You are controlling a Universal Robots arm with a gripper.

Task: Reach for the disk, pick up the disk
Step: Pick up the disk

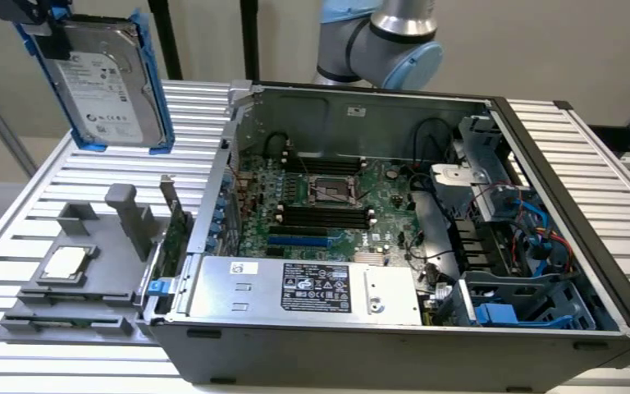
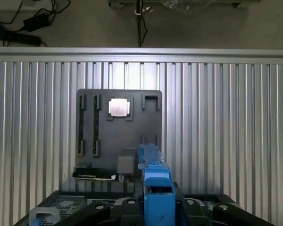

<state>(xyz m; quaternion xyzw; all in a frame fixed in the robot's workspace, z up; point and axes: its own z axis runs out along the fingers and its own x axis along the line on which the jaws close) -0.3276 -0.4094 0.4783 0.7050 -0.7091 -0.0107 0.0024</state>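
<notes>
Exterior view: the disk point(image 1: 107, 82) hangs upright at ten o'clock from the open computer case point(image 1: 403, 345), well above the bench point(image 1: 63, 176), clamped by the end effector point(image 1: 33, 16). Wrist view: its blue rail point(image 2: 155, 181) sits edge-on between the fingers, with the grey tray point(image 2: 132, 136) on the bench beyond.

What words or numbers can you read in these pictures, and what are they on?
No text here can be read.
White label on the disk: black print, too small to read.
Black label on the silver box: white print, too small to read.
Markings on the motherboard: too small to read.
</notes>
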